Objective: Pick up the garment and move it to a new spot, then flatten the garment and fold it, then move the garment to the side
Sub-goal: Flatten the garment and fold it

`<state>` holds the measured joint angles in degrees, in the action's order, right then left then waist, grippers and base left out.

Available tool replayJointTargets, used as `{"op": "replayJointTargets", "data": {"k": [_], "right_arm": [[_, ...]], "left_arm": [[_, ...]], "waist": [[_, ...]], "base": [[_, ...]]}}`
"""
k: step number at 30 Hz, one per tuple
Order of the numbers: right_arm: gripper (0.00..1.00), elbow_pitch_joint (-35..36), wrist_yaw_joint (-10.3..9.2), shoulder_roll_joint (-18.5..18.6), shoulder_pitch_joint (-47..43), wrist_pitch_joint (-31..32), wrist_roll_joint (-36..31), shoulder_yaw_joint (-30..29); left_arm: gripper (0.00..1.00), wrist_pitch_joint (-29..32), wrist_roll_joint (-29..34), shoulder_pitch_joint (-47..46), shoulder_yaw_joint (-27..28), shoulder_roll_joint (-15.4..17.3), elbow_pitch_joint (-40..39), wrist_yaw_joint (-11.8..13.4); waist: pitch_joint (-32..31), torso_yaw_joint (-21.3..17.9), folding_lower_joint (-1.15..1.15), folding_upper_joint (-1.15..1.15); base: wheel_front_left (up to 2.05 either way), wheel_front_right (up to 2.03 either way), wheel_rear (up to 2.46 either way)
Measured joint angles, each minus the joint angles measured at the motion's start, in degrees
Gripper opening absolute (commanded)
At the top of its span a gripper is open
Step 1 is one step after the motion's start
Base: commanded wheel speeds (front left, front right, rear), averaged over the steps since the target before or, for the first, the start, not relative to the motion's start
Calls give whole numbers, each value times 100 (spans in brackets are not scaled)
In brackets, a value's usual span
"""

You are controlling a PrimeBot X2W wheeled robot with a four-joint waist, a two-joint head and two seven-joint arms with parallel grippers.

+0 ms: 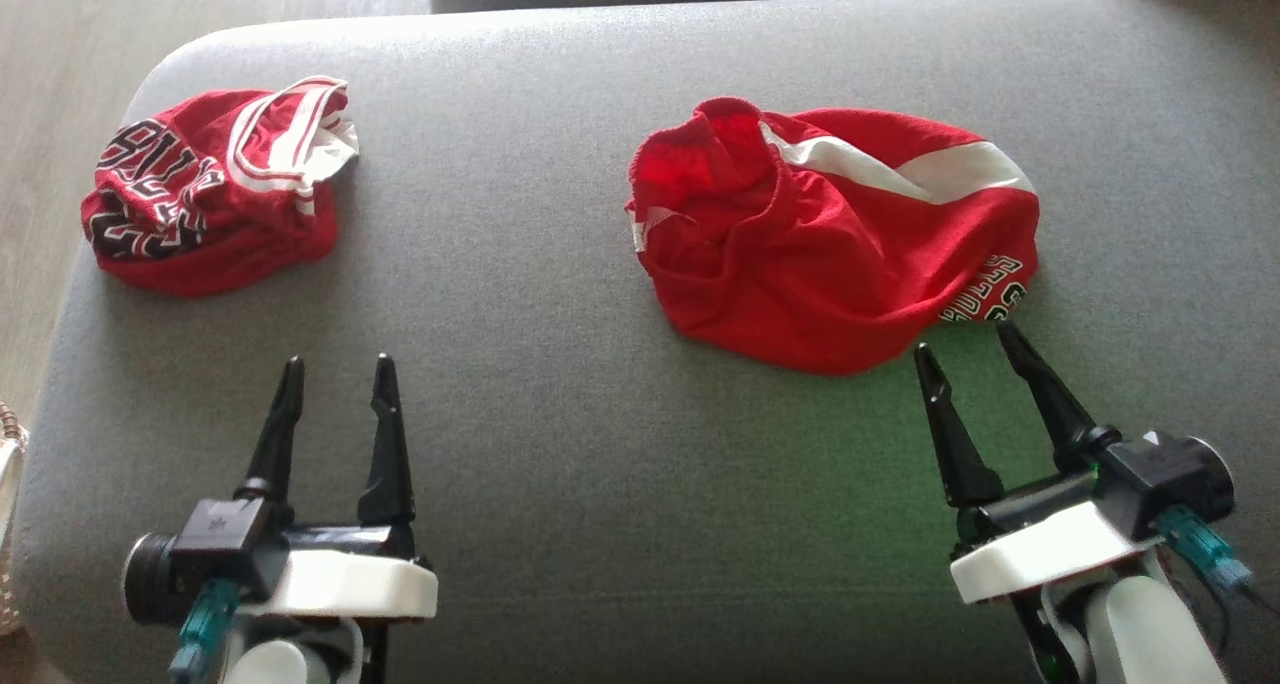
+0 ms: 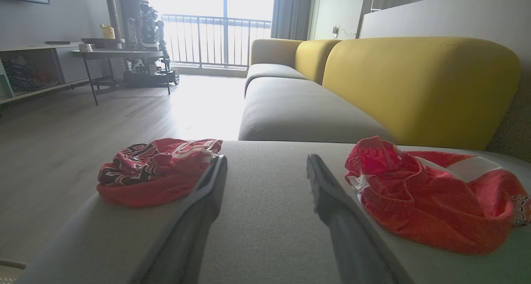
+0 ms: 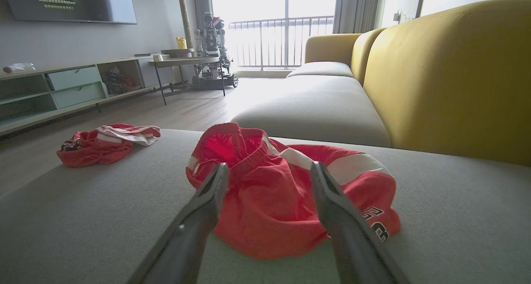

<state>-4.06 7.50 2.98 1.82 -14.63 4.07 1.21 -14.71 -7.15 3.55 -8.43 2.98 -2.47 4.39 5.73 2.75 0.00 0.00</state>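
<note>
Two crumpled red garments lie on the grey sofa seat (image 1: pixel 560 384). The bigger red garment with a white stripe (image 1: pixel 830 234) (image 2: pixel 431 197) (image 3: pixel 282 192) is heaped at the middle right. A smaller red one with black lettering (image 1: pixel 215 189) (image 2: pixel 153 170) (image 3: pixel 105 143) sits at the far left corner. My right gripper (image 1: pixel 965 349) (image 3: pixel 269 170) is open, its fingertips just short of the striped garment's near edge. My left gripper (image 1: pixel 338 369) (image 2: pixel 265 161) stands open over bare cushion at the lower left, holding nothing.
The seat's left edge drops to a wooden floor (image 1: pixel 40 114). A yellow backrest (image 2: pixel 419 84) rises behind the cushion, and another grey seat (image 3: pixel 315 109) lies beyond. A low table (image 3: pixel 188 64) and a cabinet (image 3: pixel 62 89) stand across the room.
</note>
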Motion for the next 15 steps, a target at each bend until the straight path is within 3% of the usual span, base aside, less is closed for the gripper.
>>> {"op": "replayJointTargets", "data": {"k": [15], "right_arm": [[100,-23,0,0,-10,0,-5,63]], "left_arm": [[100,0,110,122,-211,1,234,64]], "waist": [[-62,-52,0,0]], "base": [[0,0,0]]}}
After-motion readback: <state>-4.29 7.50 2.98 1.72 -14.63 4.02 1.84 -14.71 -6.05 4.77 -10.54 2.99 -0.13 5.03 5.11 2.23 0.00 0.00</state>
